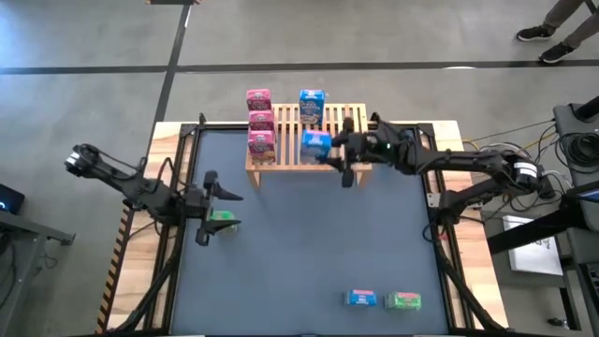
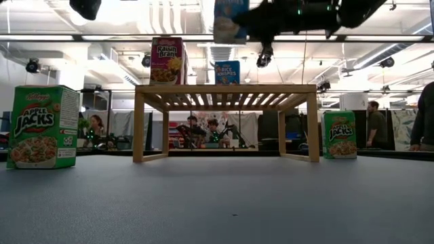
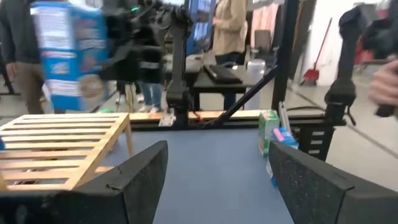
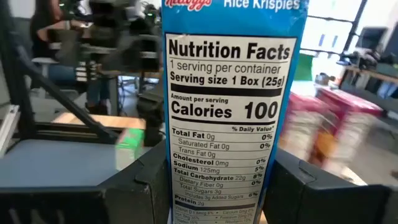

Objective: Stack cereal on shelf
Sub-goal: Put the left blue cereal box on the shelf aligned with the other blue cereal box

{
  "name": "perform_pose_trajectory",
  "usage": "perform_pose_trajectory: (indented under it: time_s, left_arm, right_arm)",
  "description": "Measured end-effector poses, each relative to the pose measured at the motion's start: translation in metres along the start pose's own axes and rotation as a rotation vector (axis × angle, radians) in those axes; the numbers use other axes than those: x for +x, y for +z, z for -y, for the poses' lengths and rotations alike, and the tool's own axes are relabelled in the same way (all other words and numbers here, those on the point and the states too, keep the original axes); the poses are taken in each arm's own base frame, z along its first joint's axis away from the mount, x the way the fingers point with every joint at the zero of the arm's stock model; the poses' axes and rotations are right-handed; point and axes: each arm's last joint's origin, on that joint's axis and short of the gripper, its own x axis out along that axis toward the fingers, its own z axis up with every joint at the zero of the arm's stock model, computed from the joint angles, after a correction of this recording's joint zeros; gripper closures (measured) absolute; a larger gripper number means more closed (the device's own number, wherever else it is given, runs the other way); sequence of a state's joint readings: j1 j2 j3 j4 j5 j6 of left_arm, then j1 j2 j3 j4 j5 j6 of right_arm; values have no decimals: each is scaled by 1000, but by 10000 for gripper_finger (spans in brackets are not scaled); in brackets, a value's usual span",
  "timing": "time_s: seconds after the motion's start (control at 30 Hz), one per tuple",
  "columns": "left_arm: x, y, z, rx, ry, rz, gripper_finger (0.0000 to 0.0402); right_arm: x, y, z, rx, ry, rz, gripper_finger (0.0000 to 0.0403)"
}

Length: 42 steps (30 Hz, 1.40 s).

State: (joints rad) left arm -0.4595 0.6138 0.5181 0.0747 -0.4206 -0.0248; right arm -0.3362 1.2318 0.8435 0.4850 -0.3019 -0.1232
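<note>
Only the right wrist view shows the grip plainly: the right gripper [image 4: 221, 186] has its two dark fingers clamped on a blue Rice Krispies box [image 4: 231, 106], nutrition panel facing the camera. In the high view that box [image 1: 316, 144] sits at centre frame above the wooden shelf [image 1: 285, 150], while the low view shows it raised at the top edge, clear of the shelf top [image 2: 224, 88]. The left gripper [image 1: 221, 208], at left of centre in the high view, hovers with fingers apart over a green box [image 1: 222, 216]; whether it touches is unclear. Counted from above: three pink boxes [image 1: 260, 122] in a column and one standing blue box [image 1: 312, 106] on the shelf, plus a blue box [image 1: 360, 299] and a green box [image 1: 404, 300] standing at lower right. People stand beyond the table in the low view.
</note>
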Motion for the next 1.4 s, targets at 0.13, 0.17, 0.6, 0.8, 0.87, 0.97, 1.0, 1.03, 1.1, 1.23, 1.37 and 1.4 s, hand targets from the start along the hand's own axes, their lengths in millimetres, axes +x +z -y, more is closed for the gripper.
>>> perform_pose_trajectory:
  time_s: [0.13,0.17,0.6,0.8,0.87,0.97,1.0,1.03,1.1,1.23,1.37,1.4]
  left_arm:
    - [1,-12,1,9,-15,57,139]
    - [2,-14,1,14,-15,64,139]
    - [1,-21,0,27,-13,96,139]
    - [2,-22,1,30,-13,89,139]
    - [2,-22,1,35,-12,88,139]
    - [2,-22,0,51,-9,88,139]
    - [2,-22,0,55,-8,88,139]
    - [2,-22,0,56,-8,89,139]
    - [2,-22,0,57,-6,89,139]
    - [2,-21,0,60,-6,90,139]
    - [2,-21,0,59,-6,91,139]
    - [2,-21,0,60,-5,90,139]
  right_arm:
    - [-9,-9,24,6,-48,-26,229]
    - [-9,-11,28,6,-59,-29,229]
    - [-3,-55,73,20,-40,-72,229]
    - [-7,-71,94,56,-30,-65,229]
    - [-6,-74,99,71,-10,-70,229]
    - [-3,-76,104,78,9,-67,229]
    - [-2,-77,106,80,15,-68,229]
    - [0,-79,107,81,19,-72,229]
    - [4,-80,109,80,31,-72,229]
    - [10,-82,113,80,44,-73,229]
    - [13,-89,115,87,52,-86,229]
    - [14,-90,115,89,57,-88,229]
